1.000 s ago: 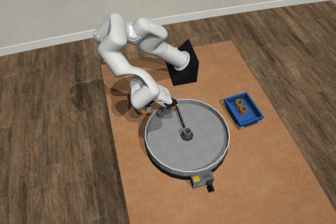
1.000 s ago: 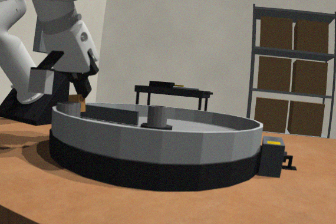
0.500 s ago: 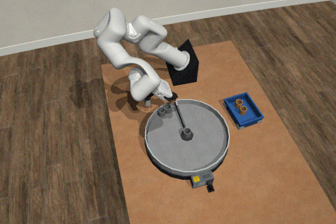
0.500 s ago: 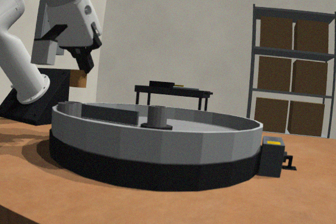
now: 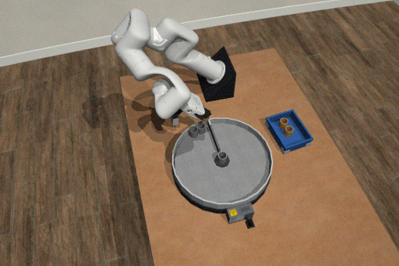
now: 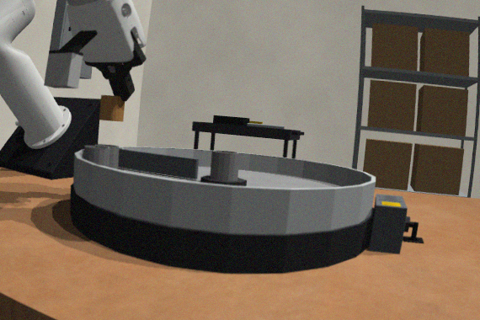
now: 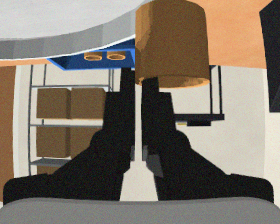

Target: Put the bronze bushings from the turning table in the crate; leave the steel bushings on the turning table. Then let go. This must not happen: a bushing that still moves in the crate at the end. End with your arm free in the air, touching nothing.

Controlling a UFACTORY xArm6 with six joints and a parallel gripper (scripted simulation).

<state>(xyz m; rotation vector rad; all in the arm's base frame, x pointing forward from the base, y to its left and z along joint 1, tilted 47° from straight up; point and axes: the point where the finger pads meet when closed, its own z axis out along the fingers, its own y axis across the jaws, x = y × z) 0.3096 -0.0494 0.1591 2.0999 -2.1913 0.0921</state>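
— Fingers?
— The gripper point(image 7: 139, 96) is pinched nearly shut on the wall of a bronze bushing point(image 7: 172, 43), which hangs from the fingertips above the table rim.

— Below the fingers?
— The turning table point(image 6: 219, 205), its near rim just under them. Two steel bushings point(image 5: 197, 129) sit just inside that rim, beside the divider bar point(image 5: 213, 137).

— Further out?
— The centre hub point(image 5: 222, 158), then, close beside the turning table, the blue crate point(image 5: 305, 131) with two bronze bushings point(image 5: 285, 127) inside.
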